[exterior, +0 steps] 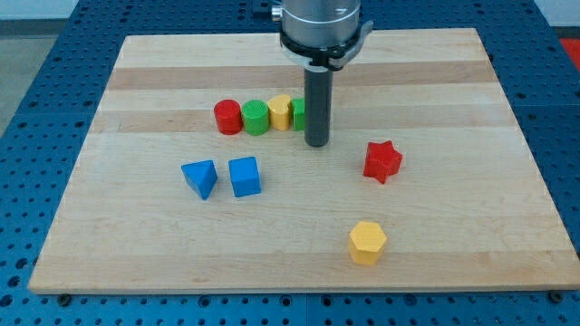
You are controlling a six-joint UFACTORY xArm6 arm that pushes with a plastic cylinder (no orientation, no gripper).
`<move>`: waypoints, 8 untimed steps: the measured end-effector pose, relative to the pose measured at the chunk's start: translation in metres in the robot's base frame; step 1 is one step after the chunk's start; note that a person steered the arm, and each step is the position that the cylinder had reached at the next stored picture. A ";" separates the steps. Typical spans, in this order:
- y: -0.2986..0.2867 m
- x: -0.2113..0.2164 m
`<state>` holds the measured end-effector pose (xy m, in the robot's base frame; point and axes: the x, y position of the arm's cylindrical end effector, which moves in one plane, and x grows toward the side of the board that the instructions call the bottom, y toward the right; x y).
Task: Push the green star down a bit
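The green star (298,114) lies at the right end of a row of blocks in the upper middle of the board, mostly hidden behind my rod. My tip (316,143) rests on the board just to the right of and below that green block, touching or nearly touching it. To its left in the row stand a yellow block (280,111), a green cylinder (256,118) and a red cylinder (227,117), all close together.
A red star (381,161) lies to the right of my tip. A blue triangle (200,177) and a blue cube (245,176) sit below the row. A yellow hexagon (367,242) lies near the bottom. The wooden board (136,244) ends at a blue table.
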<state>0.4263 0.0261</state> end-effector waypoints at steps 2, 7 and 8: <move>0.070 -0.039; 0.011 -0.082; 0.000 -0.082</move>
<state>0.3441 0.0259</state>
